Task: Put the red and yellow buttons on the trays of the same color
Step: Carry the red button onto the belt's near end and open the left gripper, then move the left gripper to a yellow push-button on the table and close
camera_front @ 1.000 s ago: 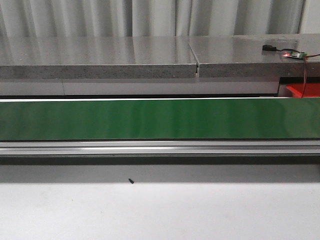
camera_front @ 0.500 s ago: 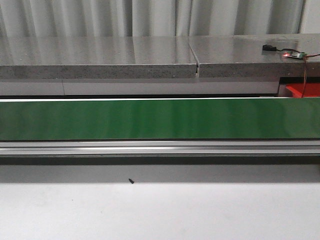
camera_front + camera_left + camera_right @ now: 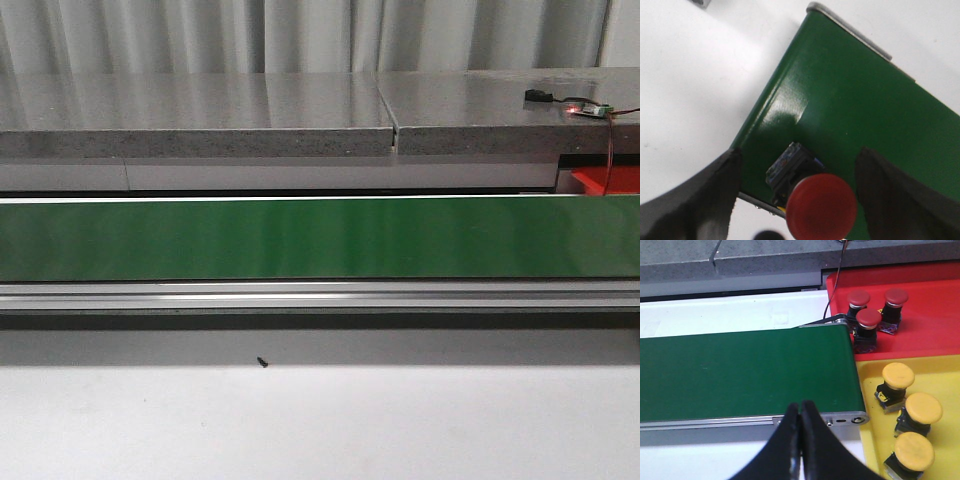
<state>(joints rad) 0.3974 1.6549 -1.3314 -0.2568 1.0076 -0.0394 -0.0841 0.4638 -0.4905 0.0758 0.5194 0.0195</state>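
A red button (image 3: 821, 206) with a black base lies on the green belt (image 3: 865, 100) close to its end edge. My left gripper (image 3: 799, 154) is open around it, one dark finger on each side with gaps between. In the right wrist view, a red tray (image 3: 930, 335) holds three red buttons (image 3: 869, 317), and a yellow tray (image 3: 945, 375) beside it holds three yellow buttons (image 3: 898, 375). My right gripper (image 3: 800, 407) is shut on nothing, hovering over the belt's near rail beside the yellow tray. Neither gripper shows in the front view.
The green belt (image 3: 320, 238) runs across the front view, with a metal rail (image 3: 320, 295) in front and a grey stone shelf (image 3: 200, 125) behind. A corner of the red tray (image 3: 612, 180) shows at the far right, with a small circuit board (image 3: 585, 108) above it.
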